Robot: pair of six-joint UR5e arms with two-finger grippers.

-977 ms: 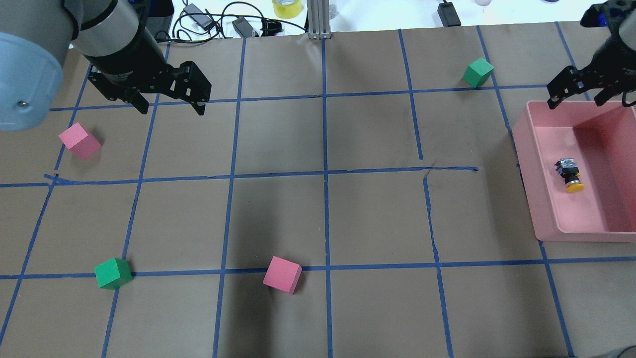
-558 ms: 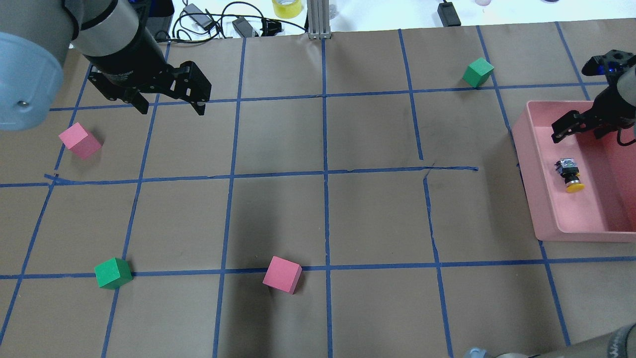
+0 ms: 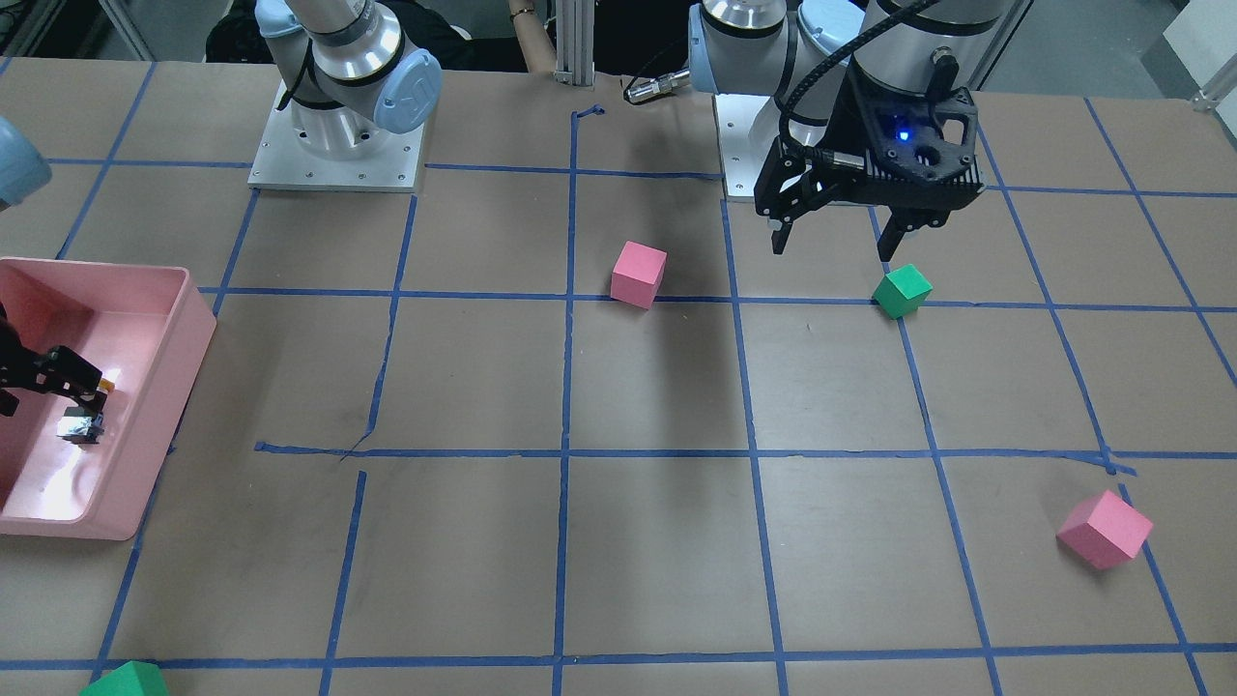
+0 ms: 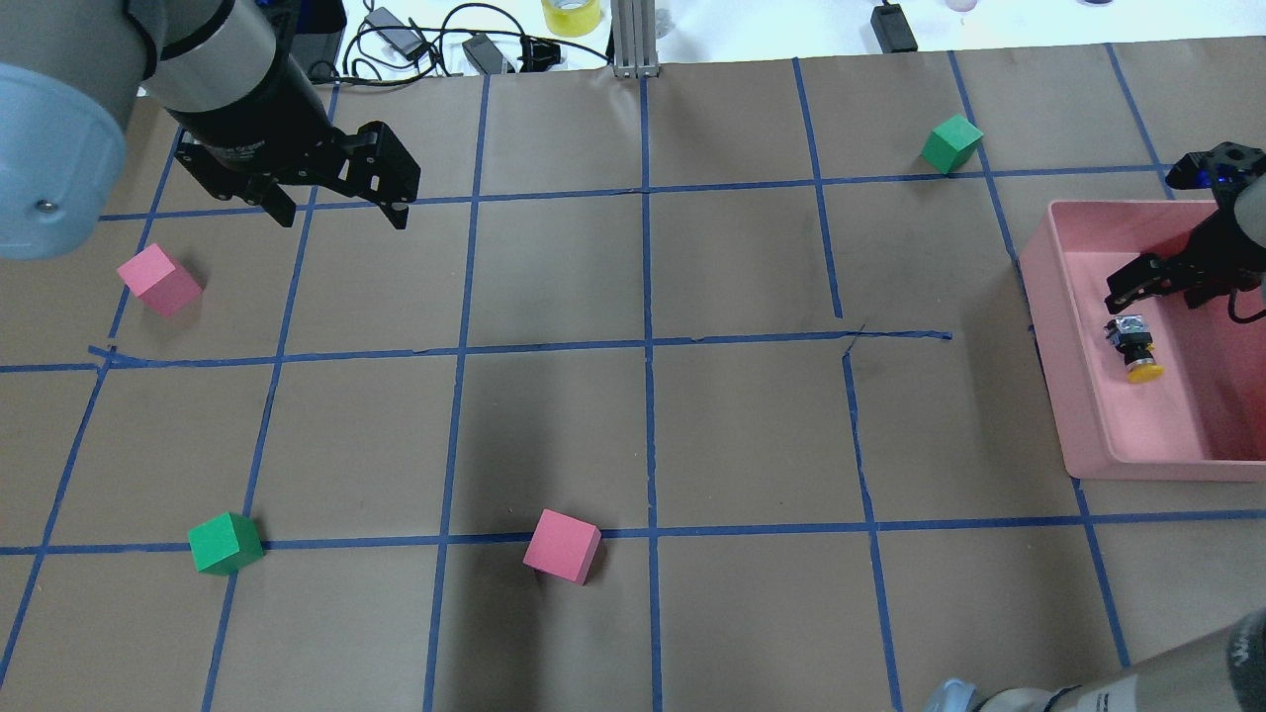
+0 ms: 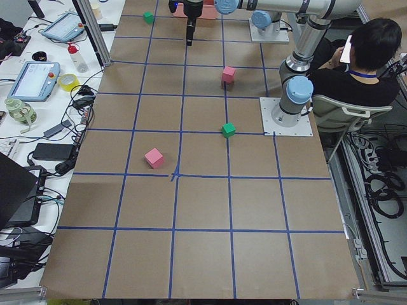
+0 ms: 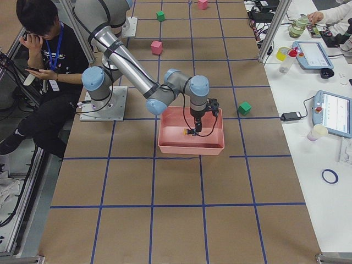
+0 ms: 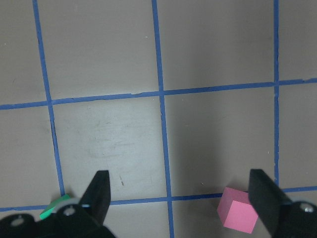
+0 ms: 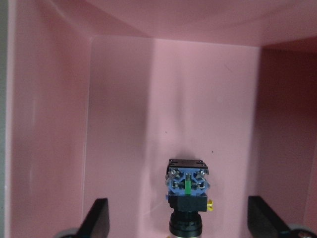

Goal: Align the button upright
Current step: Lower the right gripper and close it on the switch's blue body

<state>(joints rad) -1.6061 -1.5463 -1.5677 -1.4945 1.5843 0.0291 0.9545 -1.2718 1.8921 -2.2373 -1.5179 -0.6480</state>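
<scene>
Small yellow-capped push-button switch (image 4: 1133,346) lies sideways in the pink plastic tray (image 4: 1050,326), table's 3 o'clock. Looks light, rigid, roll-prone; I'd pinch the blocky base. Jaws spread wide on right gripper (image 4: 1162,289) and left gripper (image 4: 343,213).

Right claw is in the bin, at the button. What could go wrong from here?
1. The button lies on its side, and the right claw is open just beyond its base. A pinch on the round neck might let it roll or slip out.
2. The claw sits low between the walls of the bin. A finger could catch a wall or the floor and shove the bin.
</scene>
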